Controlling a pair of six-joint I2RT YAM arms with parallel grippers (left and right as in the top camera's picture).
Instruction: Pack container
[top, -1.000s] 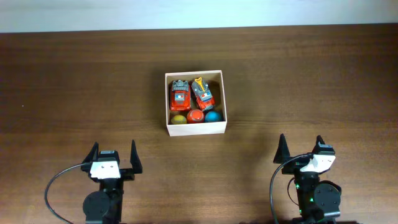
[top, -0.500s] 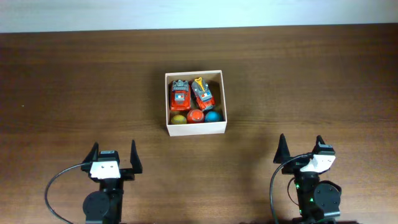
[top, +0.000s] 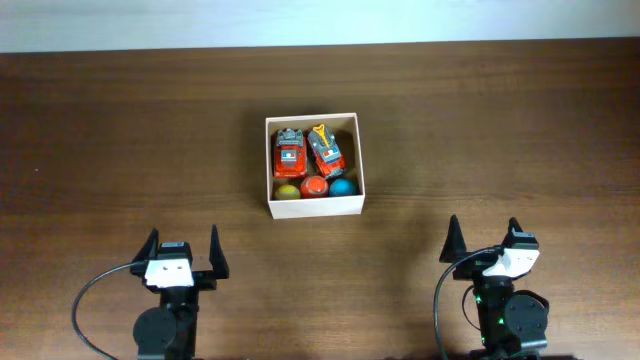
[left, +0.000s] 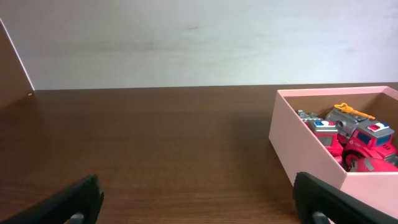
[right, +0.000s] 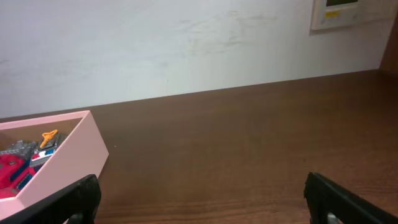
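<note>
Container (top: 315, 207) sits well ahead, between left tool (top: 183, 236) and right tool (top: 483, 225), both spread apart, empty.

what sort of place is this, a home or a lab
Probably a robot lab or test room: the left gripper and right gripper sit at a wooden table, a plain white wall carries a control panel, and the container holds toys.
</note>
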